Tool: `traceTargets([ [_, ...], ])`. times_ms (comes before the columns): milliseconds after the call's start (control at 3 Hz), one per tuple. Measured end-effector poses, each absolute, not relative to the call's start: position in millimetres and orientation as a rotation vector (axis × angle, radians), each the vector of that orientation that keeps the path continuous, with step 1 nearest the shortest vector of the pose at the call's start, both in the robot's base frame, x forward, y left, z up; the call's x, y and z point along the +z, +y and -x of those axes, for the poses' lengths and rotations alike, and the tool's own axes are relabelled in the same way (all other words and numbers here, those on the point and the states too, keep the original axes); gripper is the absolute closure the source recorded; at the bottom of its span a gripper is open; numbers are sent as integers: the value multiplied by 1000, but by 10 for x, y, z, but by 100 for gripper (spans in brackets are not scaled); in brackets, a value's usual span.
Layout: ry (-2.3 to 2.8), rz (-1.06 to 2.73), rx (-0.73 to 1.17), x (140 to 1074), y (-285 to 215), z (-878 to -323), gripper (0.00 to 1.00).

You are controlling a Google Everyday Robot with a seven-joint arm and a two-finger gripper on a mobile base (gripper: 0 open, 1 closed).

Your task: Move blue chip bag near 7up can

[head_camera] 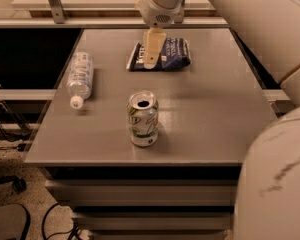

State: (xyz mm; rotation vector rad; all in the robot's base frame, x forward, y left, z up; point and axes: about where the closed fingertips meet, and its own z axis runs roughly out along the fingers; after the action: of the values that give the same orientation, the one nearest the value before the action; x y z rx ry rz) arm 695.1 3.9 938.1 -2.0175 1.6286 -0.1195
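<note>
The blue chip bag lies flat at the far middle of the grey table, dark navy with white lettering and a white left edge. The 7up can stands upright nearer the front, opened top showing. My gripper hangs from the white arm above the bag's left part, its cream fingers pointing down over the bag. The bag sits well behind the can, apart from it.
A clear plastic water bottle with a white cap lies on its side at the table's left. The robot's white body fills the lower right. A rail runs behind the table; cables lie on the floor at the left.
</note>
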Motion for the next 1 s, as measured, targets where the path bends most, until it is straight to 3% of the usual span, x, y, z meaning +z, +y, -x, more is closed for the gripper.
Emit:
traceTargets([
  [1000,1748,2043,-143,9025,-175,-7332,0],
])
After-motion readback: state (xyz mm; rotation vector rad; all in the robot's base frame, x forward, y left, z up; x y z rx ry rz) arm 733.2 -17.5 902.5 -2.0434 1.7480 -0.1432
